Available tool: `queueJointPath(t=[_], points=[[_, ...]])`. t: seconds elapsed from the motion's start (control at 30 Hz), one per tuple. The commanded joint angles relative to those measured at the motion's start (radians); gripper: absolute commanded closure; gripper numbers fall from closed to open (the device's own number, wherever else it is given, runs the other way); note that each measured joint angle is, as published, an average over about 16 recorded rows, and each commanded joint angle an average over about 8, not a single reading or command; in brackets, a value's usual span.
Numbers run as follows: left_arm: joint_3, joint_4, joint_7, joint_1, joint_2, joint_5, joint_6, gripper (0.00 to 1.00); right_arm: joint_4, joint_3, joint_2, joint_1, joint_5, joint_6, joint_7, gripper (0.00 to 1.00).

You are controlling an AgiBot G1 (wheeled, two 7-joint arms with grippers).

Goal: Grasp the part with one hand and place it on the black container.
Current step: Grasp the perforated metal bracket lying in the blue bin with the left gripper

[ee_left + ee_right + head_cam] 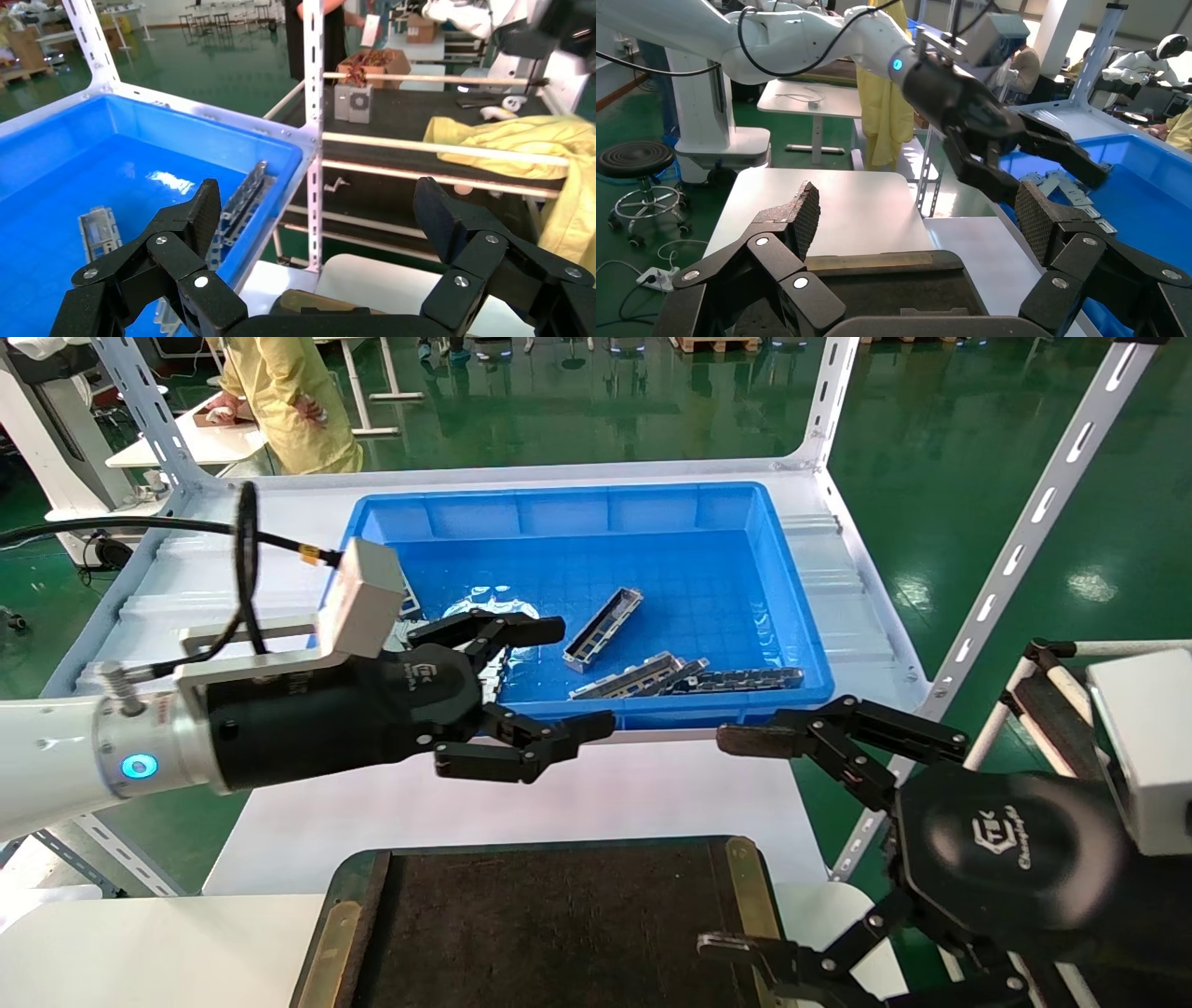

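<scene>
A silvery-grey channel part [603, 629] lies alone in the middle of the blue bin [577, 509]. Two more like it [626, 677] lie against the bin's front wall, and they also show in the left wrist view [242, 200]. My left gripper [582, 677] is open and empty. It hovers over the bin's front left edge, to the left of the parts. The black container [549, 933] lies on the white table below and nearer to me, with nothing on it. My right gripper [726, 842] is open and empty above the container's right edge [877, 263].
A dark strip [745, 680] lies in the bin's front right corner. Pale-grey tabbed plates [480, 603] lie behind the left fingers. White slotted shelf posts [1024, 533] stand around the bin. A person in yellow [289, 402] stands behind the shelf.
</scene>
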Motion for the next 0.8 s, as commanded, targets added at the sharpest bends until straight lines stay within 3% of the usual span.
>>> queueJointPath(t=[0.03, 0.8], points=[[0.011, 0.03, 0.006, -0.018, 0.023, 0.018, -0.007, 0.0, 0.0, 0.0, 0.0, 0.0, 0.0, 0.0, 0.0, 0.0], [0.086, 0.628, 0.195, -0.245, 0.353, 0.201, -0.292, 0.0, 0.0, 0.0, 0.0, 0.0, 0.0, 0.0, 0.0, 0.0]])
